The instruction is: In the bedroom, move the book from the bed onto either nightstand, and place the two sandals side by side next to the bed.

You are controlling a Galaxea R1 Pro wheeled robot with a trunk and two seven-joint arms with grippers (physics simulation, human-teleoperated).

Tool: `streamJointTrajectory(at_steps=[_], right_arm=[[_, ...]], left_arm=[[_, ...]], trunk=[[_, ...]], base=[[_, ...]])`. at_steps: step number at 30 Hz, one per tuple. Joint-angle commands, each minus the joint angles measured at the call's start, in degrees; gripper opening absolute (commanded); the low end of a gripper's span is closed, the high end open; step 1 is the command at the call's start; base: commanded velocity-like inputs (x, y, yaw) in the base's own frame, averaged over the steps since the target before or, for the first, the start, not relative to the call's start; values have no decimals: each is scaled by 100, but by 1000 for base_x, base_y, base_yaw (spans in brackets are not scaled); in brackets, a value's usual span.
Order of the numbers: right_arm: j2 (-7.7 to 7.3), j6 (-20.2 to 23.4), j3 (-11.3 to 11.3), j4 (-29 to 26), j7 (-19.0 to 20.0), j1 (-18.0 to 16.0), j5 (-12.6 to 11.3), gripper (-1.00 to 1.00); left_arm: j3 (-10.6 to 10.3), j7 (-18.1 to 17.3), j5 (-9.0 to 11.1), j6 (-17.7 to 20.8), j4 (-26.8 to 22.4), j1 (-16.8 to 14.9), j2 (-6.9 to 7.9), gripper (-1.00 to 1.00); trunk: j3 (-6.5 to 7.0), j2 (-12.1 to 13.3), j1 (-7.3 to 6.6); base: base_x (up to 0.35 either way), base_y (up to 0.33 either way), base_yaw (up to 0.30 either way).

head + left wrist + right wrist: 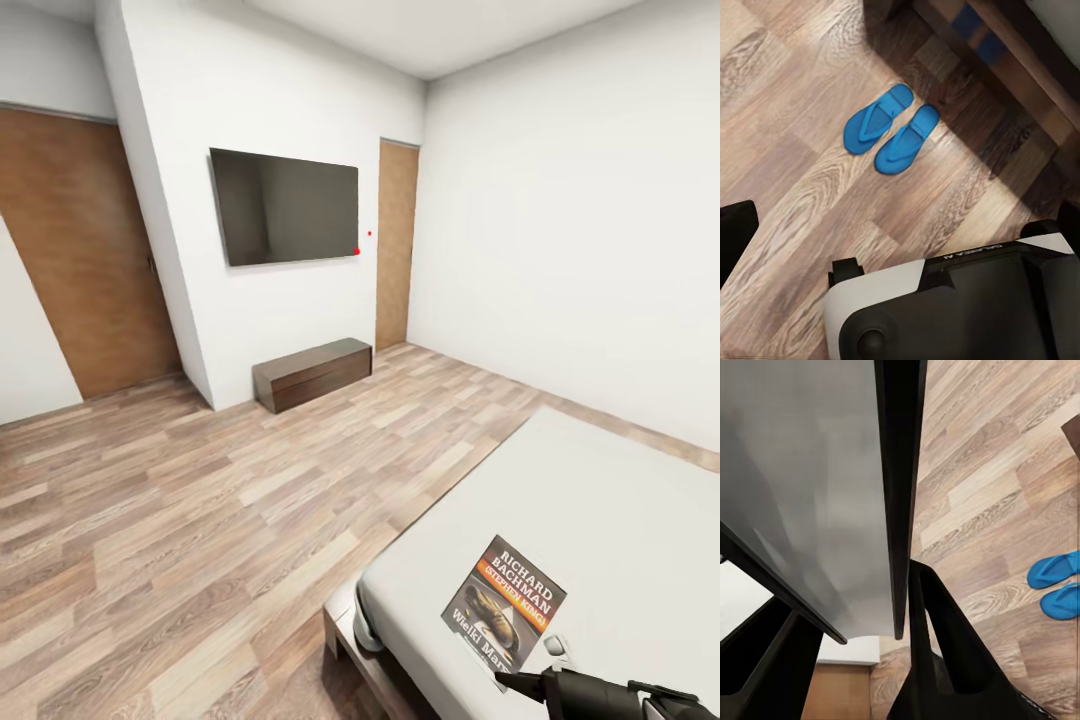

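The book [505,603], dark with an orange band and "Richard Bachman" in white, is held up in my right gripper, in front of the bed's corner. My right gripper [525,672] is at the book's near corner. In the right wrist view its fingers [937,645] stand well apart, one on each side of the thick book, and they clamp it. The two blue sandals [877,120] [907,139] lie side by side on the floor by the dark bed frame [1020,67]. My left gripper [904,225] hangs above them, open and empty. The nightstand is out of view.
A black TV [285,205] hangs on the white wall above a long low dark bench [312,373]. Brown doors [90,260] [397,240] stand left and right of it. Wood plank floor [200,520] stretches between bench and bed. My own base [945,300] is just below the left wrist.
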Motion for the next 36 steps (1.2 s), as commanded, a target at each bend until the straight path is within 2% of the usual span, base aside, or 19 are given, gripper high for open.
streamJointTrajectory(at_steps=[1,5,10,23,36], right_arm=[[-4,61,36,-5,-59,-5,-62,-100],[24,61,38,-5,-287,-5,-62,-100],[34,62,39,-5,-380,-5,-62,-100],[38,45,41,-5,-357,-5,-62,-100],[39,44,41,-5,-362,-5,-62,-100]], left_arm=[[41,-12,-60,-28,7,-7,1,100],[41,-12,-56,-28,7,-7,1,100],[41,-10,-52,-28,5,-7,1,100],[41,-7,-50,-28,6,-7,1,100],[41,-3,-50,-35,3,-7,1,100]], trunk=[[-14,-14,4],[-14,-14,4],[-14,-14,4],[26,-14,4],[134,-14,4]], base=[[0,0,284],[0,0,287],[0,0,289],[0,0,264],[0,0,138]])
